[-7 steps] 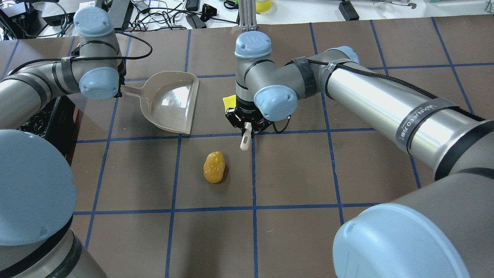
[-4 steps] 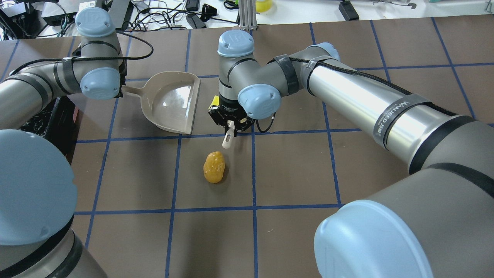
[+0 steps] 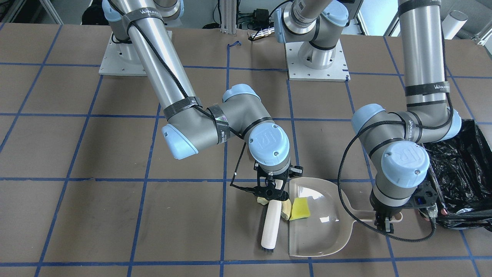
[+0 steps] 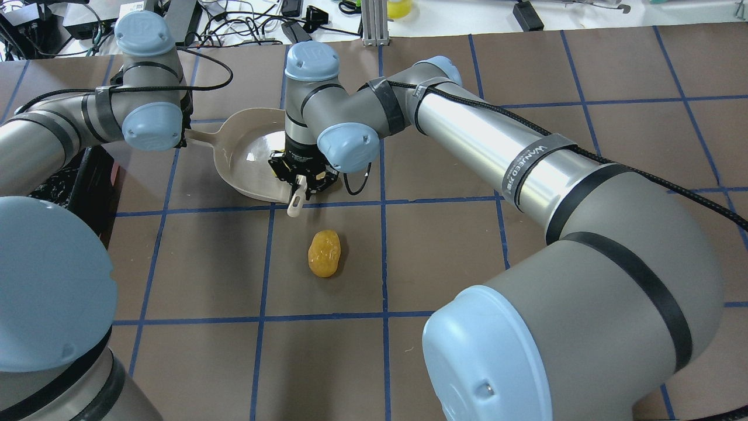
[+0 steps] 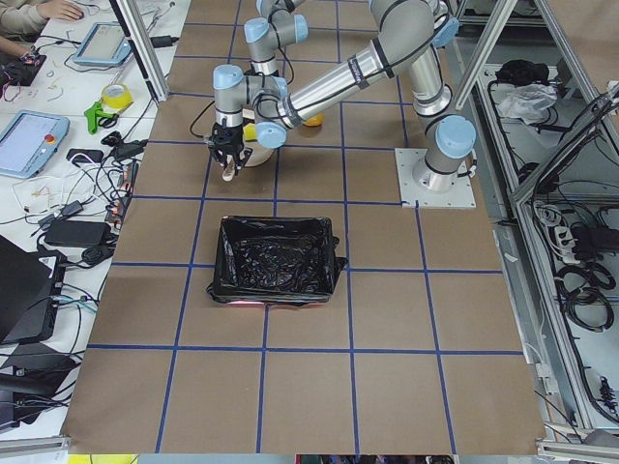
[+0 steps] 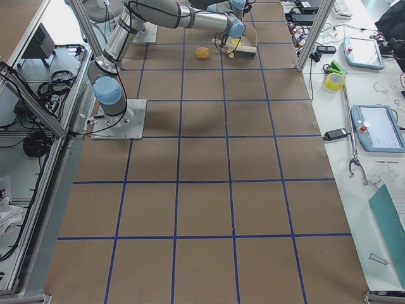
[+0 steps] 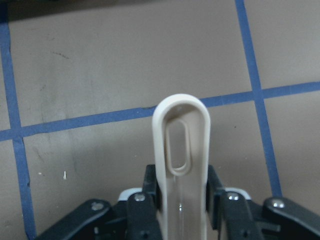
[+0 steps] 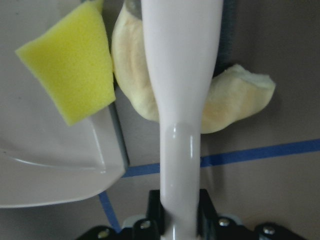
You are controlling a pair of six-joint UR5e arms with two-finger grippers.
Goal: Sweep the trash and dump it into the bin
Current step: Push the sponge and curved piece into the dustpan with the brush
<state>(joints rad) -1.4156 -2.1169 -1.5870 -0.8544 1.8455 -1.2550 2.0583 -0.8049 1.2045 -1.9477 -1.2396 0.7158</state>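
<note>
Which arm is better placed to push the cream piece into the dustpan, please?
The right. The right gripper holds the brush at the cream piece, which lies at the lip of the dustpan. The left gripper is clamped on the dustpan's handle.

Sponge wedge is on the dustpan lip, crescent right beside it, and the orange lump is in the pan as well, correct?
Not quite. The orange-brown lump lies on the table, apart from the dustpan, as the overhead exterior view shows. The yellow sponge wedge is on the pan's lip with the cream crescent beside it.
</note>
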